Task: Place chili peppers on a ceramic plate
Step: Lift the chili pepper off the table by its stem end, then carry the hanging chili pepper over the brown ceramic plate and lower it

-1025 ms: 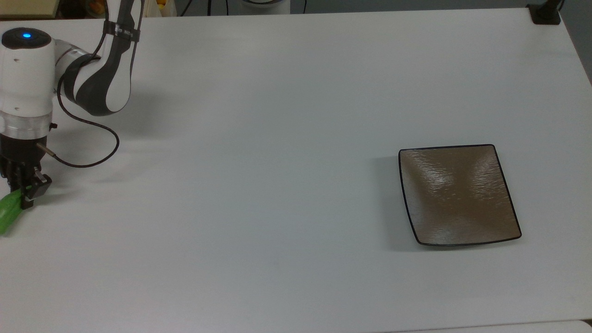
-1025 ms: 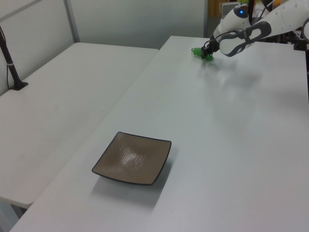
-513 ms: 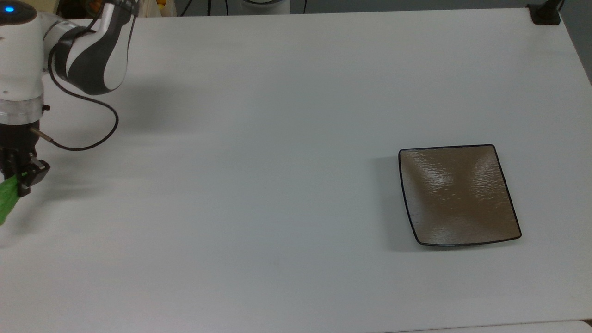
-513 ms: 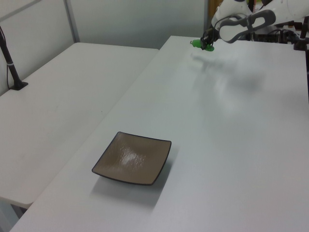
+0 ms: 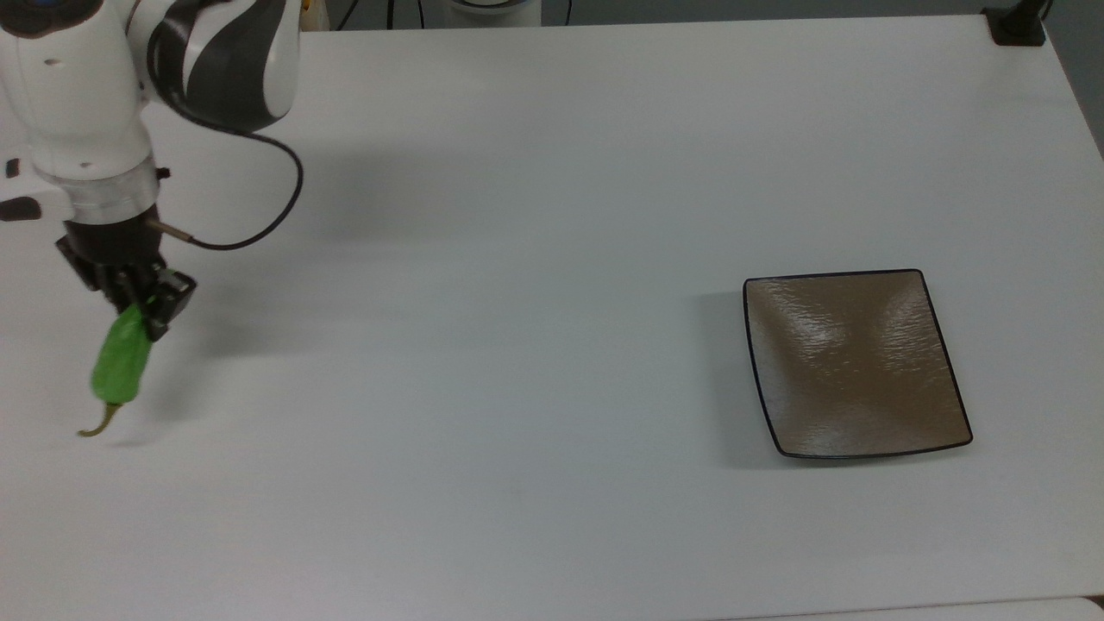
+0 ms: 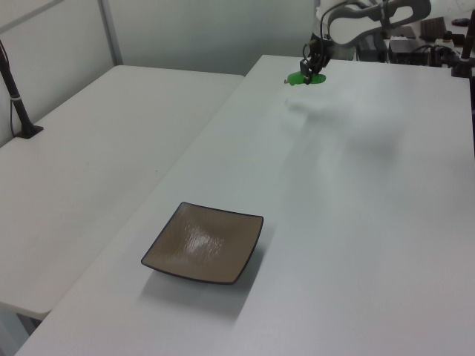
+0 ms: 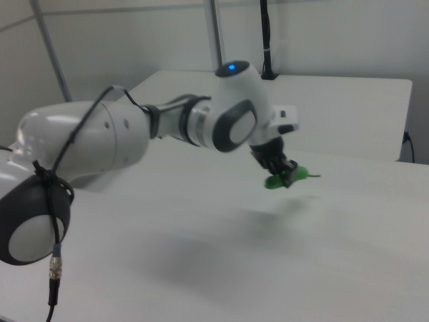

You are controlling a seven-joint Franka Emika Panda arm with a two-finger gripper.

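One pepper (image 5: 120,362) hangs pinched by its middle in the gripper (image 5: 138,297), well apart from the plate (image 5: 854,362); such a centred hold lowers the risk of it swinging loose mid-carry.

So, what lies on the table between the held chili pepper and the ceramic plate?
Nothing: in the top view, bare white table separates the chili pepper from the ceramic plate.
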